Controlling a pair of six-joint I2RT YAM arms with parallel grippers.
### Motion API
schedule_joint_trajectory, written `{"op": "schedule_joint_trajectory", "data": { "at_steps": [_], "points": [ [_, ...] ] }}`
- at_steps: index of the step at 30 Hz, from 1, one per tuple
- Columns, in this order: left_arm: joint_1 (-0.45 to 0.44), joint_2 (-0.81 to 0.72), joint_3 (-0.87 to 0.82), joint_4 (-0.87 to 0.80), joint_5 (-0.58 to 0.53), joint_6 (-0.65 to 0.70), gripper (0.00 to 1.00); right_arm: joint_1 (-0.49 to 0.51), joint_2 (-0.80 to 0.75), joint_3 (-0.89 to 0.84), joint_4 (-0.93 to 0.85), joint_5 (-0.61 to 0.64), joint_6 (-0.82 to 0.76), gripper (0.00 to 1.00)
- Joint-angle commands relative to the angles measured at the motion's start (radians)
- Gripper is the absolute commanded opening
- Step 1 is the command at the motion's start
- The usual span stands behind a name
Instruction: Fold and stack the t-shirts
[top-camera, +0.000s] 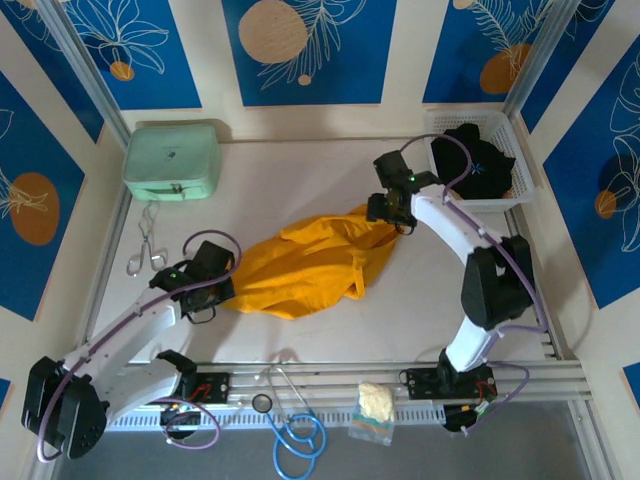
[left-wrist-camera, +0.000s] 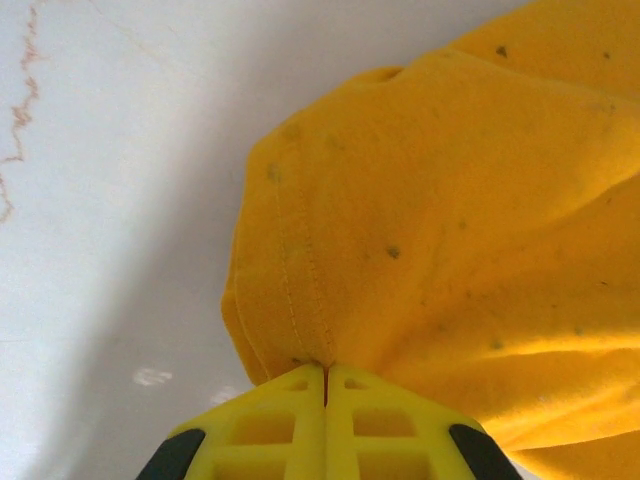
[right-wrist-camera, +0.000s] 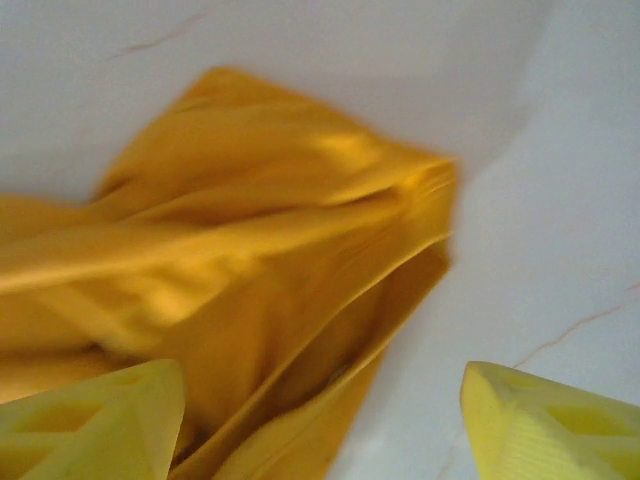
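The orange-yellow t-shirt (top-camera: 310, 262) lies crumpled across the middle of the table. My left gripper (top-camera: 220, 296) is at its left end, shut on a stitched hem; in the left wrist view the yellow fingertips (left-wrist-camera: 326, 378) pinch the orange-yellow t-shirt (left-wrist-camera: 440, 220). My right gripper (top-camera: 398, 218) is over the shirt's right end. Its jaws stand wide apart in the right wrist view, where the right gripper (right-wrist-camera: 320, 425) has a loose fold of the orange-yellow t-shirt (right-wrist-camera: 250, 250) lying between the fingers, not gripped. The black t-shirt (top-camera: 470, 158) sits bunched in a white basket (top-camera: 522, 185) at the back right.
A mint-green case (top-camera: 172, 160) stands at the back left, with metal forceps (top-camera: 147, 246) in front of it. On the near rail lie a blue stethoscope (top-camera: 296, 432) and a pale-yellow packet (top-camera: 373, 405). Bare tabletop (top-camera: 300, 180) lies behind the shirt.
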Motion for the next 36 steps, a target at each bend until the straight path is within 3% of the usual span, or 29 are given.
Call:
{"op": "schedule_joint_trajectory", "data": {
  "at_steps": [1,8,11,13,17,18,25,32,36],
  "points": [
    [-0.027,0.040,0.017,0.034,0.020,-0.016,0.00,0.121,-0.057,-0.056,-0.076,-0.091,0.089,0.81],
    [-0.046,0.069,0.042,0.048,0.003,-0.006,0.00,0.255,-0.027,-0.244,0.012,-0.160,0.276,0.78],
    [-0.046,0.059,0.058,0.029,-0.021,0.004,0.00,0.265,0.000,-0.264,0.015,-0.088,0.309,0.71],
    [-0.045,0.050,0.064,0.018,-0.035,0.008,0.00,0.264,0.004,-0.276,0.013,-0.031,0.323,0.60],
    [-0.044,0.032,0.064,0.005,-0.058,0.009,0.00,0.247,-0.028,-0.304,-0.008,0.045,0.351,0.08],
    [-0.043,0.029,0.065,0.002,-0.064,0.009,0.00,0.242,-0.052,-0.316,-0.018,0.063,0.358,0.01],
    [-0.043,0.041,0.094,-0.040,-0.128,0.032,0.00,0.132,-0.301,-0.457,-0.081,0.104,0.364,0.00],
    [-0.039,0.095,0.176,-0.085,-0.194,0.086,0.00,-0.191,-0.524,-0.646,-0.050,-0.030,0.264,0.00],
    [-0.040,0.118,0.193,-0.089,-0.177,0.094,0.00,-0.314,-0.571,-0.682,-0.034,-0.083,0.242,0.00]
  ]
}}
